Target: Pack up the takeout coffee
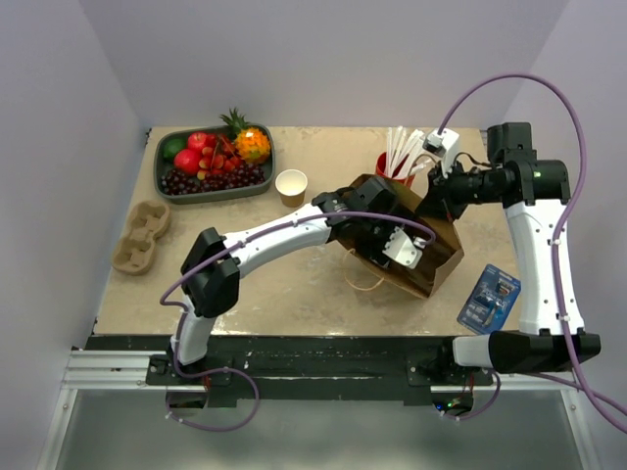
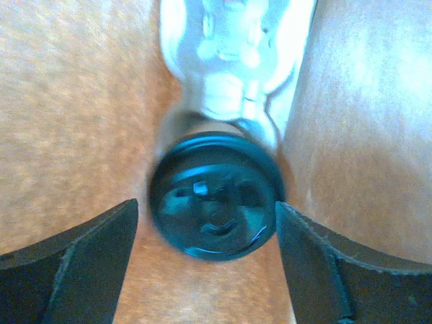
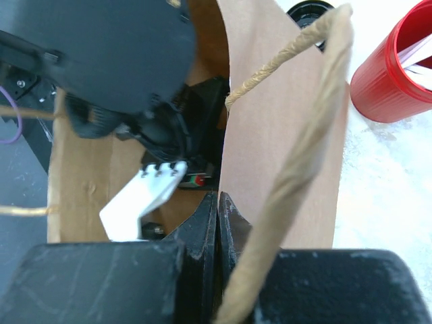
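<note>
The takeout coffee (image 2: 214, 196) sits inside the brown paper bag (image 1: 436, 266), its round black lid facing the left wrist camera. My left gripper (image 2: 206, 209) reaches into the bag (image 2: 74, 121) and stands open around the lid. A gap shows at the left finger, while the right finger (image 2: 304, 250) is close against the lid's rim. From above, my left gripper (image 1: 394, 242) is inside the bag's mouth and the cup is hidden. My right gripper (image 3: 218, 202) is shut on the bag's upper edge (image 3: 270, 135), holding it at the far side (image 1: 438, 201).
A red cup with white straws (image 1: 394, 164) stands just behind the bag. An open paper cup (image 1: 291, 185), a fruit tray (image 1: 168, 184) and a cardboard cup carrier (image 1: 140, 235) are to the left. A blue packet (image 1: 490, 299) lies at the right. A blurred white shape (image 2: 236, 61) lies past the cup.
</note>
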`<action>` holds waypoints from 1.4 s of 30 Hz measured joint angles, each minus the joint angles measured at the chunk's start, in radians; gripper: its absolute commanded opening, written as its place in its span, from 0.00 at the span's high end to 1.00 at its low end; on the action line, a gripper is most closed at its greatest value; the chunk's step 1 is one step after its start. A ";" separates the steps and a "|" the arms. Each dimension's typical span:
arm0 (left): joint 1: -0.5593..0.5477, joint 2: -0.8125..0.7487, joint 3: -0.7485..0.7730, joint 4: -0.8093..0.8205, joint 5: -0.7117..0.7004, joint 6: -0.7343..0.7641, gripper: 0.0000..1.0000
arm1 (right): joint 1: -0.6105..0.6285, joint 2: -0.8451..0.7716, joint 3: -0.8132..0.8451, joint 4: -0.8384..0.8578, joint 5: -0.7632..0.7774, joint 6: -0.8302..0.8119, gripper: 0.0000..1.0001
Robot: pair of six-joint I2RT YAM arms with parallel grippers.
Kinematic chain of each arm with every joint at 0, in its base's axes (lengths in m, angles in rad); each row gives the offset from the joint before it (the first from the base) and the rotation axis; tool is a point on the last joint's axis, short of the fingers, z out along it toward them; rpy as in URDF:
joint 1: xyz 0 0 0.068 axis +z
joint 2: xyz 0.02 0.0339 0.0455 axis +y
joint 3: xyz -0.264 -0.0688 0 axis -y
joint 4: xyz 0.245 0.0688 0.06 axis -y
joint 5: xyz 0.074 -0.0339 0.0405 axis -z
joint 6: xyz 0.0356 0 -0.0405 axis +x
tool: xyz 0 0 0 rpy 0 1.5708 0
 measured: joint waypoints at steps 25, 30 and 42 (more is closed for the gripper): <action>0.093 -0.319 -0.245 0.125 0.228 -0.206 0.01 | -0.016 -0.108 -0.089 0.030 -0.002 -0.085 1.00; 0.097 -0.497 -0.355 0.296 0.283 -0.335 0.00 | -0.016 -0.142 -0.117 0.034 0.001 -0.091 1.00; 0.098 -0.580 -0.454 0.562 0.235 -0.630 0.00 | 0.011 -0.155 -0.141 0.003 0.008 -0.084 1.00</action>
